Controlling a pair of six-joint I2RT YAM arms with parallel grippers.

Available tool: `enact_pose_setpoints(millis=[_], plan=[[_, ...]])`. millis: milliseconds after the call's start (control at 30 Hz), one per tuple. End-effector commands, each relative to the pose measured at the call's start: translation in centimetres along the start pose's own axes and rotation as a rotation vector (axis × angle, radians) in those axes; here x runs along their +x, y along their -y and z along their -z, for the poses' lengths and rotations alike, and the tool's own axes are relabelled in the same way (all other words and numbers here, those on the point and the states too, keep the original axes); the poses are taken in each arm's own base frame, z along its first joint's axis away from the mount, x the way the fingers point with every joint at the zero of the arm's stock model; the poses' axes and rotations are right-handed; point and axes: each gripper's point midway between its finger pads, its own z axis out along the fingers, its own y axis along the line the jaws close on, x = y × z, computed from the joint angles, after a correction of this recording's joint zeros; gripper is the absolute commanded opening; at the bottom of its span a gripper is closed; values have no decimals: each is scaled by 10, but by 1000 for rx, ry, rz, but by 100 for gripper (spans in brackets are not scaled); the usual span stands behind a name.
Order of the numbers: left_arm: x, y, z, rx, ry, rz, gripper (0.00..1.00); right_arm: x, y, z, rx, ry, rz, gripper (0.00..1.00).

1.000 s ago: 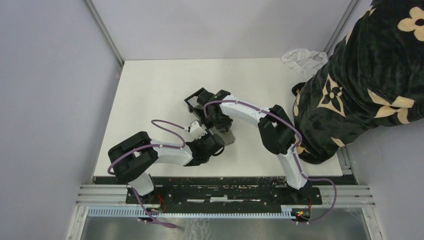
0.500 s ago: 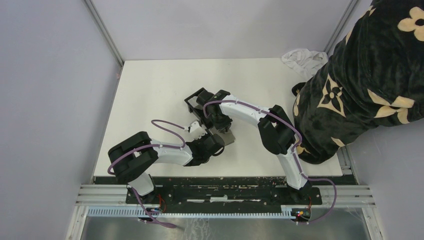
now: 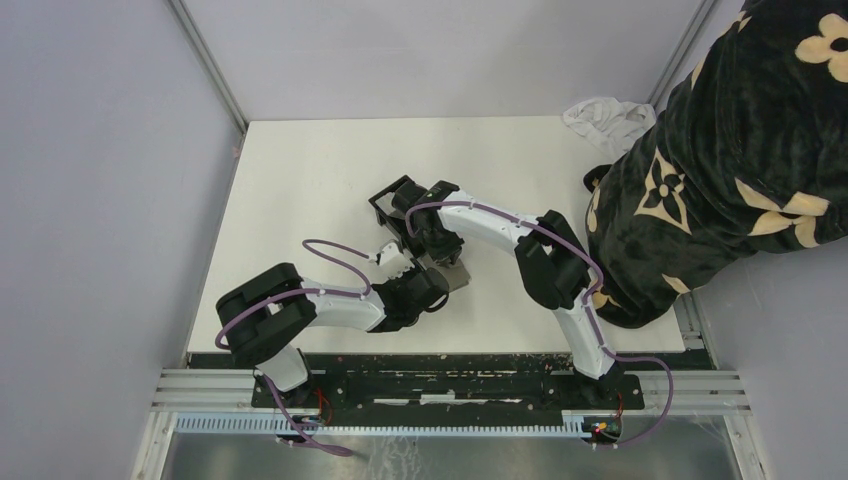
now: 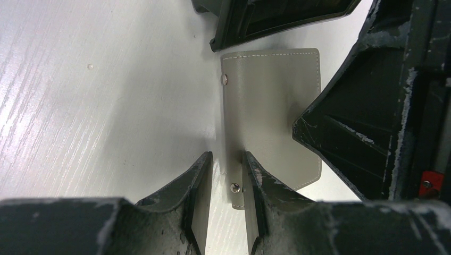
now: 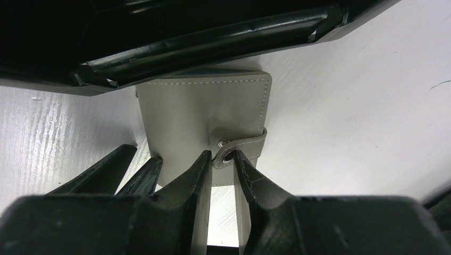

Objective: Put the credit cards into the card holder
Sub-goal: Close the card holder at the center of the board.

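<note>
A grey stitched card holder (image 3: 460, 279) with snap studs and a strap lies flat on the white table, just in front of a black open-top box (image 3: 392, 206). It shows in the left wrist view (image 4: 271, 90) and the right wrist view (image 5: 202, 106). My right gripper (image 5: 223, 158) pinches the snap strap (image 5: 242, 142) at its right edge. My left gripper (image 4: 227, 166) stands narrowly open at its near left corner, one finger (image 4: 266, 186) on the holder, a stud between the jaws. No loose credit cards show.
The black box shows at the top of the left wrist view (image 4: 276, 16) and the right wrist view (image 5: 202, 32). A black patterned plush cloth hangs over the table's right edge. A white cloth (image 3: 605, 115) lies at the back right corner.
</note>
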Motion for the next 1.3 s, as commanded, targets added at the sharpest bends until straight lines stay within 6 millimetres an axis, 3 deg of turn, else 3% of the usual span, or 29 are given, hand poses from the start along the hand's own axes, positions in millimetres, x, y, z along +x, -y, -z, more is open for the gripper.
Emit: enact_pose_setpoints(millis=[0,767,1267], plan=[[13,-43,-2,-108,-48,-151,35,-12,-5,2,1,38,-9,26],[16,-46,-4,-115,-56,-158,35,-11,-9,-10,9,28,-11,24],[17,-45,-5,-114,-55,-162,35,-27,-13,12,-34,106,-26,32]])
